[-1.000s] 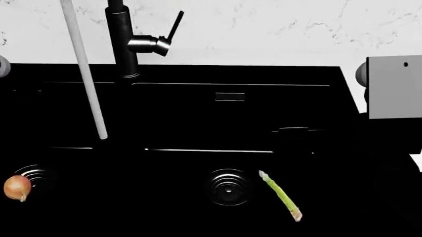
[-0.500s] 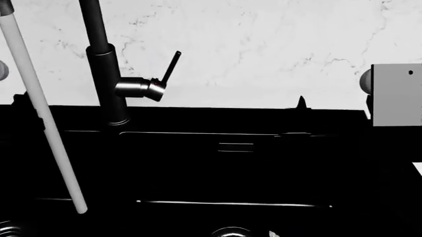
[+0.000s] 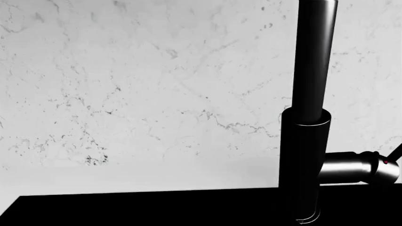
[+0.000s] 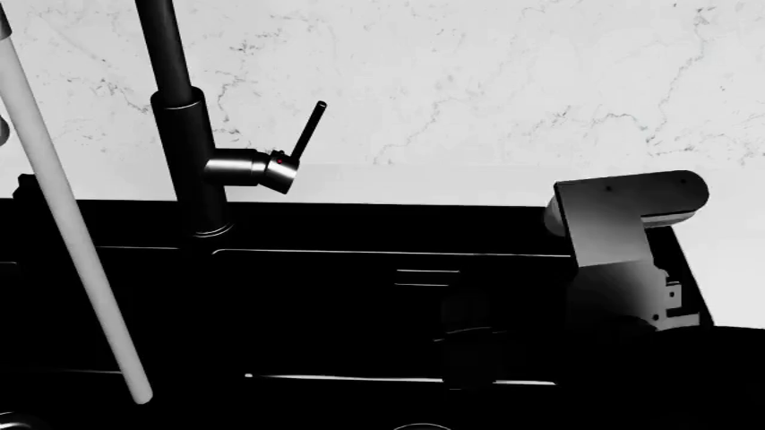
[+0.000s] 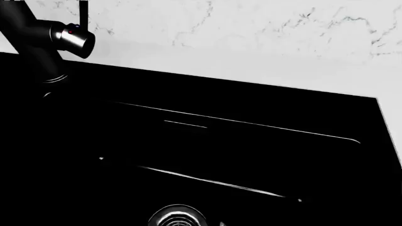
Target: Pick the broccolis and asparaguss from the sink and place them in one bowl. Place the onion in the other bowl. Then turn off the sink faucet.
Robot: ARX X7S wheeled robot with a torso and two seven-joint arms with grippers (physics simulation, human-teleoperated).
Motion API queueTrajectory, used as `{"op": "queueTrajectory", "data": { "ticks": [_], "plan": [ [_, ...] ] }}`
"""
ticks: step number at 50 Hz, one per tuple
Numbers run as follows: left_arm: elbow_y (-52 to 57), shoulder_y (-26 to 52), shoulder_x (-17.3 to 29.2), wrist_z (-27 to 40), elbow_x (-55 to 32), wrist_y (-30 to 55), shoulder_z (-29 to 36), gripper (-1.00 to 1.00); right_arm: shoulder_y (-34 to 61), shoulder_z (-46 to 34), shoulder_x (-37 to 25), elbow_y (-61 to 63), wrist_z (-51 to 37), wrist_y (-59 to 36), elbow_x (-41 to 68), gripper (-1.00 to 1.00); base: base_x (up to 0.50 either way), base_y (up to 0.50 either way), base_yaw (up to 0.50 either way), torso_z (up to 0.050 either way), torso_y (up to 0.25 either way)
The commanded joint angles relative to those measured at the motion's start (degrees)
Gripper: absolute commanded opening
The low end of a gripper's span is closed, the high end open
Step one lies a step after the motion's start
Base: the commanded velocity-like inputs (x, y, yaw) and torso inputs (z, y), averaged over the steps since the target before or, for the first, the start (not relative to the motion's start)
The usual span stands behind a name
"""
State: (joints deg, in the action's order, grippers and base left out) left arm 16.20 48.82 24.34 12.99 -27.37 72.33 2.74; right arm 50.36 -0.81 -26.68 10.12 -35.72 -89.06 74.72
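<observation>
Your right arm reaches over the sink beside the faucet; water runs. You cannot tell either hand's opening.

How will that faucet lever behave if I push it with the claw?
The faucet lever is a thin, straight rod, so probably stiff but easy to slip off. It joins a metal hub on the faucet column, so it should pivot rather than shift. Its sheen suggests a slippery contact.
</observation>
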Motion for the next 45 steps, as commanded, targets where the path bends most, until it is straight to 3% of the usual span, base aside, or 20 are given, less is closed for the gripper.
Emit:
{"op": "queueTrajectory", "data": {
  "ticks": [1,5,12,16,20,37,45],
  "plan": [
    [1.15,-0.26,0.37,-0.18,-1.40,1.56,-1.65,1.00,6.60,-20.25,-5.57,-14.85,-0.61,0.86,12.73,1.00,0.00,0.00,0.00,0.000,0.000],
    [1.33,-1.39,0.45,-0.10,-1.32,0.96,-1.72,1.00,8.05,-27.47,-4.76,-17.99,8.36,2.10,6.15,1.00,0.00,0.00,0.00,0.000,0.000],
    [0.52,-1.85,0.78,-0.38,-1.30,0.16,-1.89,1.00,14.13,-47.24,-6.96,-18.64,28.26,7.04,-9.52,1.00,0.00,0.00,0.00,0.000,0.000],
    [0.76,-1.77,0.98,-0.25,-1.45,0.36,-2.30,1.00,14.82,-51.88,-6.68,-20.20,30.08,8.24,-13.41,1.00,0.00,0.00,0.00,0.000,0.000],
    [0.88,-2.67,0.86,-0.14,-1.62,0.19,-2.68,1.00,15.24,-62.87,-7.07,-19.77,39.08,13.57,-20.51,1.00,0.00,0.00,0.00,0.000,0.000],
    [1.52,-2.30,1.07,0.20,-2.95,2.09,-4.54,1.00,12.93,-66.71,0.31,-42.23,46.77,29.12,-29.44,1.00,0.00,0.00,0.00,0.000,0.000],
    [2.04,-3.19,0.84,0.67,-3.16,2.24,-4.80,1.00,11.69,-64.92,1.63,-48.90,45.31,33.16,-30.47,1.00,0.00,0.00,0.00,0.000,0.001]
  ]
}}
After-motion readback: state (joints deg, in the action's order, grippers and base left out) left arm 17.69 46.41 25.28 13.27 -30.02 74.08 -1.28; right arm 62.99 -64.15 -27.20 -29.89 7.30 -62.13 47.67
